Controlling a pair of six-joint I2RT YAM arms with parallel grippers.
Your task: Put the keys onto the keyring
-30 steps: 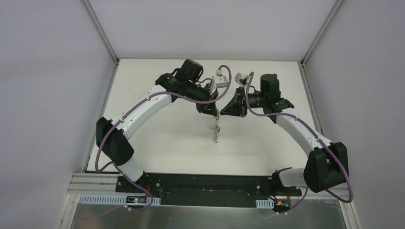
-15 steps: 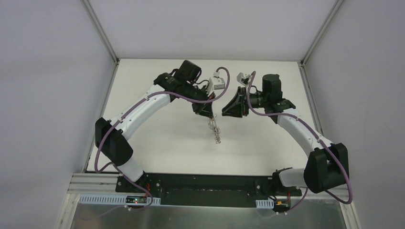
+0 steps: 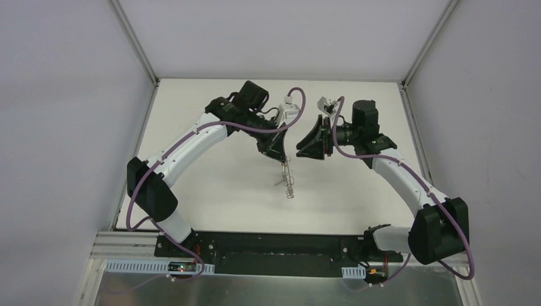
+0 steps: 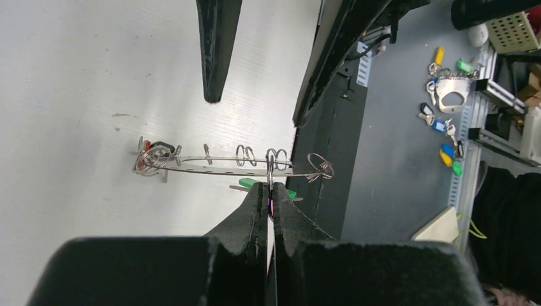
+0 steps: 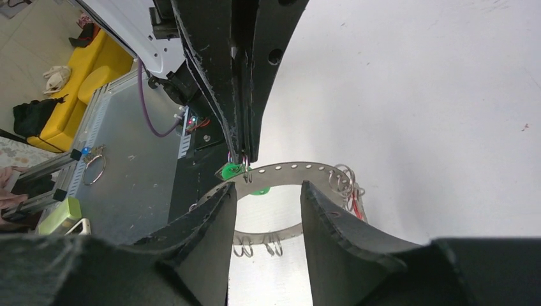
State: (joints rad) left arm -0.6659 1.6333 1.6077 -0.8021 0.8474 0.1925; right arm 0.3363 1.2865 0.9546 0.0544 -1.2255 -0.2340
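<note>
The keyring [image 3: 288,180] is a flat grey metal ring with small wire loops and hangs above the table from my left gripper [image 3: 279,157]. In the left wrist view the ring [image 4: 217,167] shows edge-on, and my left gripper [image 4: 269,195] is shut on one of its wire loops. A green-headed key [image 4: 254,185] hangs by that loop and a red-headed key [image 4: 145,150] at the ring's far end. My right gripper [image 3: 299,150] is open just right of the left one. In the right wrist view its fingers [image 5: 214,223] straddle the ring [image 5: 300,171] without touching; the green key [image 5: 231,171] and red key [image 5: 353,207] show there.
The white table [image 3: 217,185] is bounded by metal frame posts at the back corners and a black base rail [image 3: 274,245] at the front. Beyond the table edge, the left wrist view shows spare coloured keys [image 4: 446,95] on a grey floor.
The right gripper has opened, and the left one shifted slightly toward the front with the ring.
</note>
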